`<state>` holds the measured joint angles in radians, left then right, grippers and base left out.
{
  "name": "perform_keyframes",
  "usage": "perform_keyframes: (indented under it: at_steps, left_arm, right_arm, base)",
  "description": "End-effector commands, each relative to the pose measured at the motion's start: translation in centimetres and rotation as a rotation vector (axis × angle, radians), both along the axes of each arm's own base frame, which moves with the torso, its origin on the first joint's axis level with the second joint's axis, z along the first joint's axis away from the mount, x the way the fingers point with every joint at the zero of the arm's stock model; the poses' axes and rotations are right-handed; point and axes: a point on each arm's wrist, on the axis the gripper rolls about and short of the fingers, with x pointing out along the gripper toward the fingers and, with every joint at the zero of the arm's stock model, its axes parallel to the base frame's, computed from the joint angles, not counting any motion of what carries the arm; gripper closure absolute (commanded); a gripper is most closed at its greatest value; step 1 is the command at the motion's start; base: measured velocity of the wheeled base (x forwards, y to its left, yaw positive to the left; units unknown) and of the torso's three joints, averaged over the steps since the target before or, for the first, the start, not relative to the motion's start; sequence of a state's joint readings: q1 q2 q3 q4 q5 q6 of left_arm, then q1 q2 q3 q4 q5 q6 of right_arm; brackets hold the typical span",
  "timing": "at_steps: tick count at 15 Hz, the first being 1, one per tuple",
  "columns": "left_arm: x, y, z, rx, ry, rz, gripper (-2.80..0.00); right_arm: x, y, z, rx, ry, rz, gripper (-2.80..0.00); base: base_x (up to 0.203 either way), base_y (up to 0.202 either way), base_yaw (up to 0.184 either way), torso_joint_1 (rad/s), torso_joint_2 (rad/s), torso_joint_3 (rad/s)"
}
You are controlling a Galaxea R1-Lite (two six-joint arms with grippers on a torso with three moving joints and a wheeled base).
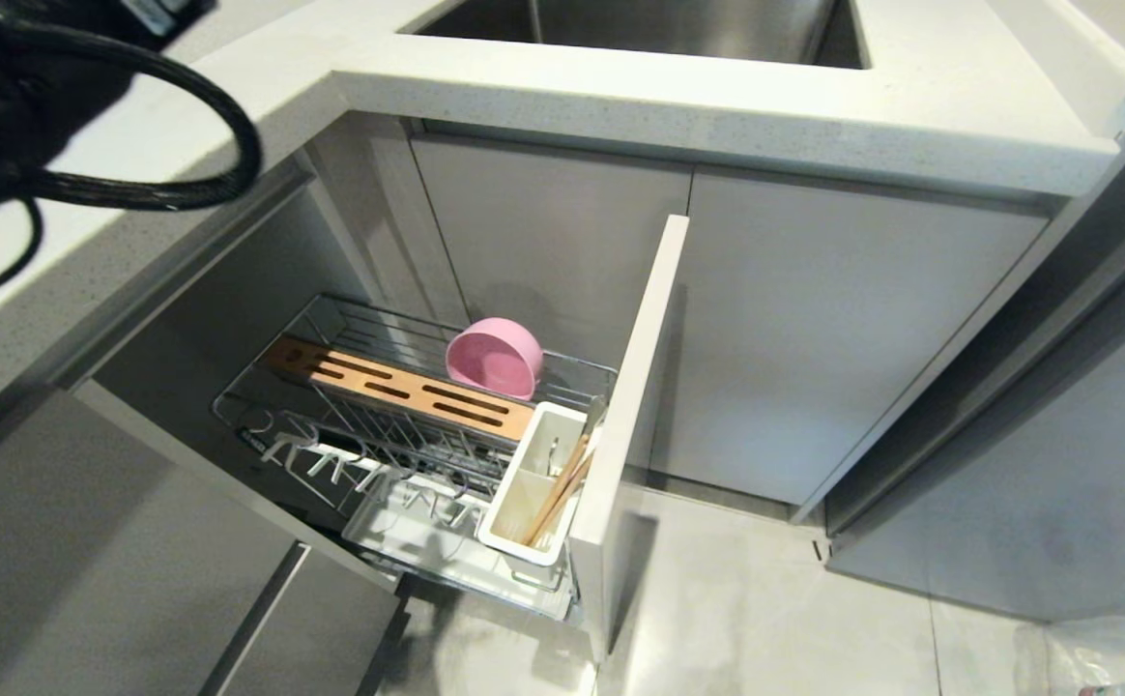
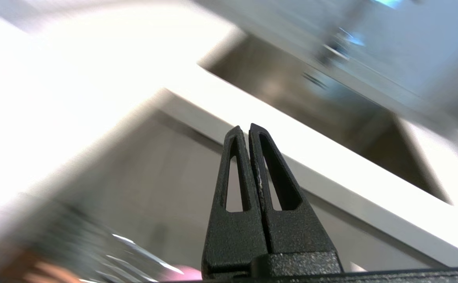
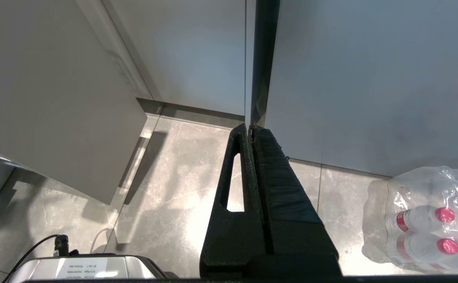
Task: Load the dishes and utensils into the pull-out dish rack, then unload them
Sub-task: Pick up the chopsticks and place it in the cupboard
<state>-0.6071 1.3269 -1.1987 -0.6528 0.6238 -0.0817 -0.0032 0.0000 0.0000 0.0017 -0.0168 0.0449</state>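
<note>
Two grippers show only in their own wrist views, each with its black fingers pressed together on nothing: the right gripper (image 3: pixel 249 126) hangs over the grey floor tiles (image 3: pixel 174 188) by a shrink-wrapped pack of bottles (image 3: pixel 425 220) with red caps, whose labels are too small to read, and a grey box (image 3: pixel 91 268) at the frame's edge carries a strip of print that cannot be made out. Blur smears the left wrist view, where the left gripper (image 2: pixel 248 127) points toward the white countertop (image 2: pixel 331 149) edge and the steel sink (image 2: pixel 311 98). From the head camera, the left arm is only a dark mass with a looping black cable (image 1: pixel 137 126) at the upper left. Lower down, the pull-out dish rack (image 1: pixel 408 425) stands drawn out behind its narrow front panel (image 1: pixel 635 406). Chopsticks (image 1: pixel 558 493) lean in the white caddy (image 1: pixel 533 498) at the near end; something slim stands beside them, too small to name. Beyond the slotted wooden strip (image 1: pixel 398 387), the pink bowl (image 1: pixel 495 358) rests on edge in the wire basket.
</note>
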Motion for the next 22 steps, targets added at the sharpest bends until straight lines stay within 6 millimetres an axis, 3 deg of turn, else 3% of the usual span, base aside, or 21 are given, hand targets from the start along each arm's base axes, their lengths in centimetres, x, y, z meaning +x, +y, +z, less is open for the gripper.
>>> perform_keyframes:
  at_steps: [1, 4, 7, 13, 16, 22]
  left_arm:
    - [-3.3, 4.1, 2.3, -0.021, -0.081, 0.108, 0.00]
    - [-5.9, 8.0, 3.2, 0.067, -0.102, 0.343, 0.00]
    - [-7.6, 10.5, 2.9, 0.130, -0.059, 0.537, 0.00]
    - [-8.4, 14.5, 1.0, 0.231, 0.201, 0.876, 0.00]
    - [-7.7, 16.7, 1.7, 0.277, 0.297, 0.906, 0.00]
    - [-6.4, 21.3, 3.6, 0.318, 0.508, 0.732, 0.00]
  right_arm:
    - [0.0, 0.0, 0.0, 0.001, 0.001, 0.000, 0.00]
    - [0.0, 0.0, 0.0, 0.001, 0.001, 0.000, 0.00]
    - [0.0, 0.0, 0.0, 0.000, 0.001, 0.000, 0.00]
    - [0.0, 0.0, 0.0, 0.001, 0.001, 0.000, 0.00]
    - [0.0, 0.0, 0.0, 0.000, 0.001, 0.000, 0.00]
    - [0.0, 0.0, 0.0, 0.001, 0.001, 0.000, 0.00]
  base:
    - [0.000, 0.000, 0.000, 0.000, 0.00, 0.000]
    - [0.000, 0.000, 0.000, 0.000, 0.00, 0.000]
    - [0.000, 0.000, 0.000, 0.000, 0.00, 0.000]
    - [0.000, 0.000, 0.000, 0.000, 0.00, 0.000]
    - [0.000, 0.000, 0.000, 0.000, 0.00, 0.000]
    - [0.000, 0.000, 0.000, 0.000, 0.00, 0.000]
